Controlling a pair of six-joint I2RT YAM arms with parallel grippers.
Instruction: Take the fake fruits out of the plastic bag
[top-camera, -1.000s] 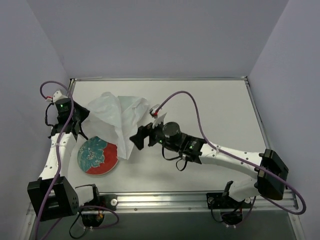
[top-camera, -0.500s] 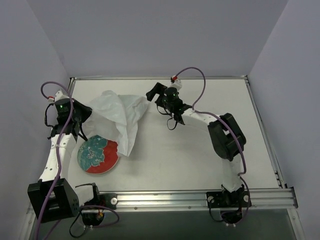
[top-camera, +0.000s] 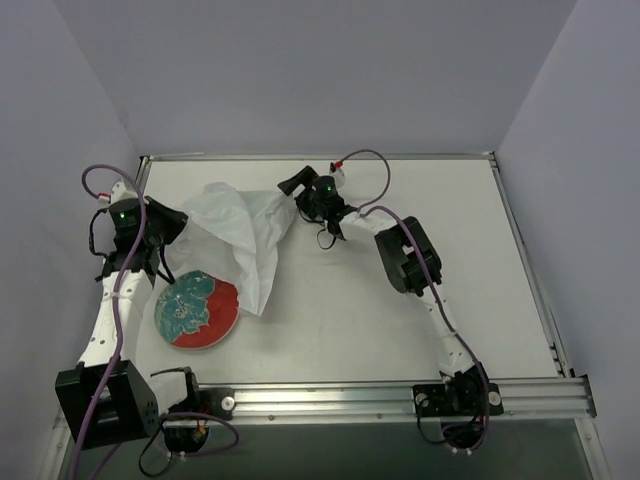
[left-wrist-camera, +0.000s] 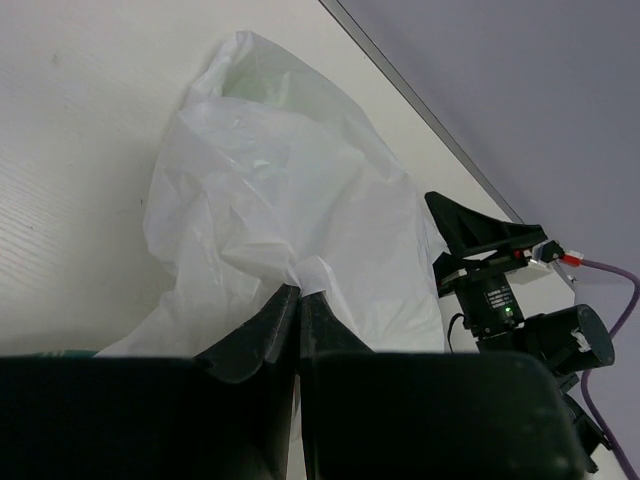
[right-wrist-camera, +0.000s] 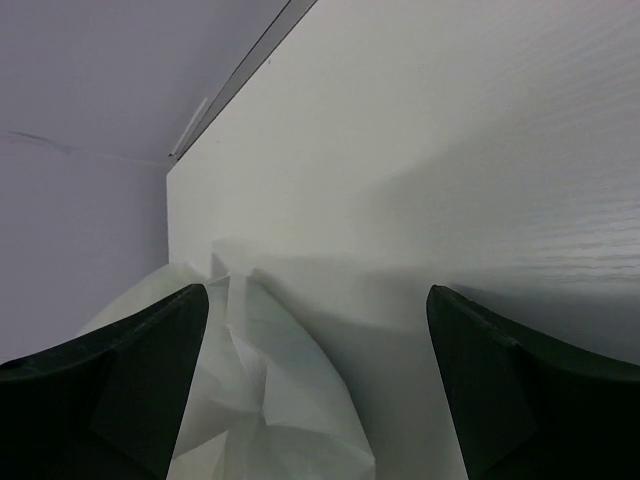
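Note:
The white plastic bag lies crumpled at the left of the table. My left gripper is shut on a fold of its film at the left edge, which shows in the left wrist view. A faint green tint shows through the film near the top of the bag. No fake fruit shows clearly. My right gripper is open and empty at the bag's far right corner. In the right wrist view its jaws stand wide apart, with bag film low between them.
A round red-rimmed plate with a teal pattern lies just in front of the bag, with the film overlapping its right rim. The table's raised back rail runs close behind the right gripper. The left wall stands near the left arm.
The right arm has folded back, moving its gripper from the bag's near right side to its far right corner. The left gripper has stayed pinched on the bag.

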